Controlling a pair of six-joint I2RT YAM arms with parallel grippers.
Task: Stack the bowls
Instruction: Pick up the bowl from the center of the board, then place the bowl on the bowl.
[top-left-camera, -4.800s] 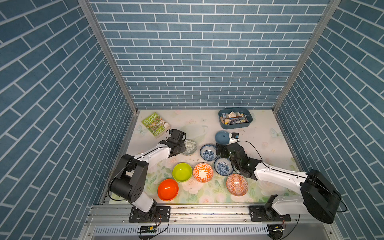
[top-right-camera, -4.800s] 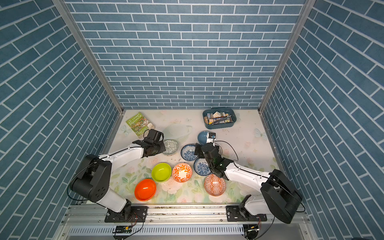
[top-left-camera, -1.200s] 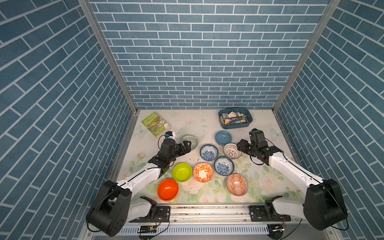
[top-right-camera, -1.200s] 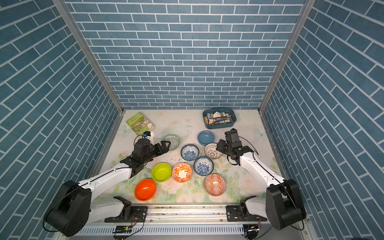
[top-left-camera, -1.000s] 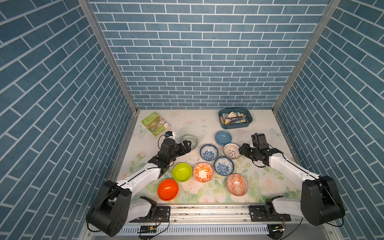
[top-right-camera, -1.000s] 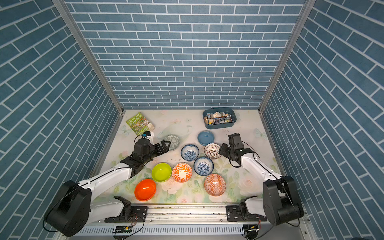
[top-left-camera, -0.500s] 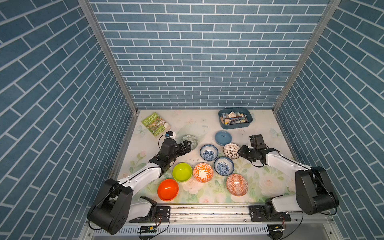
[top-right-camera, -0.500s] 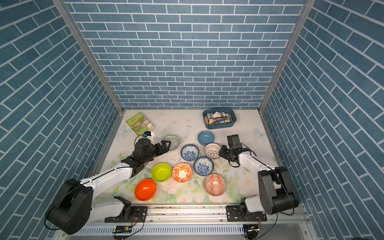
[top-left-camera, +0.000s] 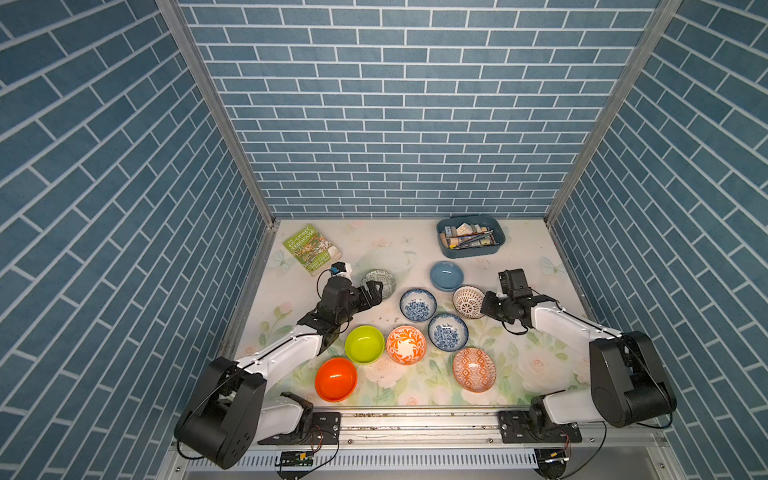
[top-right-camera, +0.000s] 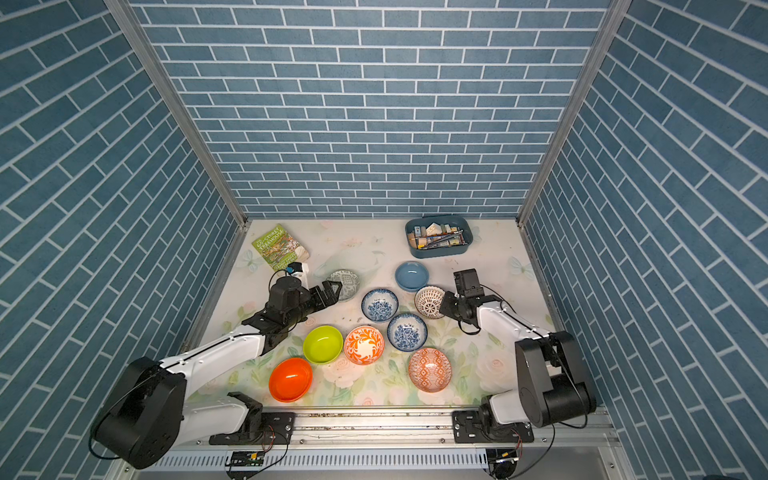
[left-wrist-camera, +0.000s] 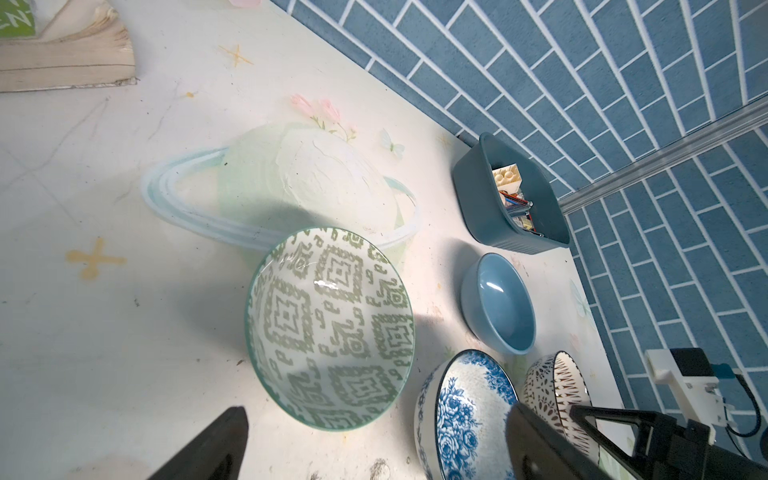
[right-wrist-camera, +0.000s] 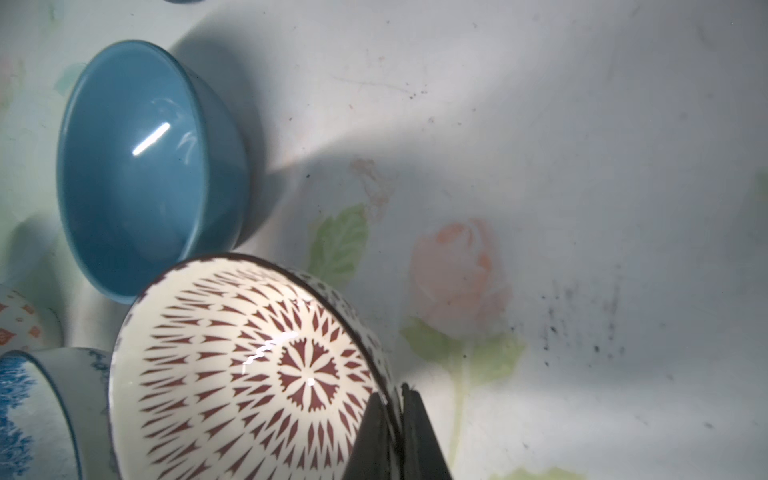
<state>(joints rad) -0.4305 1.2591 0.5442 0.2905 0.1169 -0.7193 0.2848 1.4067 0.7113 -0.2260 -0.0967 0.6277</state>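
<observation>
Bowls, nine, all lying singly on floral table (top-left-camera: 523, 266).
Blue tray (top-left-camera: 471, 252) of pencils and book (top-left-camera: 311, 249) at far edge. Mid-table: grey-patterned bowl (top-left-camera: 385, 276), plain blue bowl (top-left-camera: 446, 275), blue-floral bowls (top-left-camera: 417, 305) (top-left-camera: 448, 331). Near edge: lime bowl (top-left-camera: 364, 344), orange-patterned bowls (top-left-camera: 406, 345) (top-left-camera: 473, 370), plain orange bowl (top-left-camera: 336, 379). White lattice bowl (right-wrist-camera: 249, 365), tilted, just beside plain blue bowl, rim pinched between closed jaws of right gripper (right-wrist-camera: 392, 415). Left gripper (top-left-camera: 374, 291) spread wide, holding nothing, at near rim of grey-patterned bowl.
</observation>
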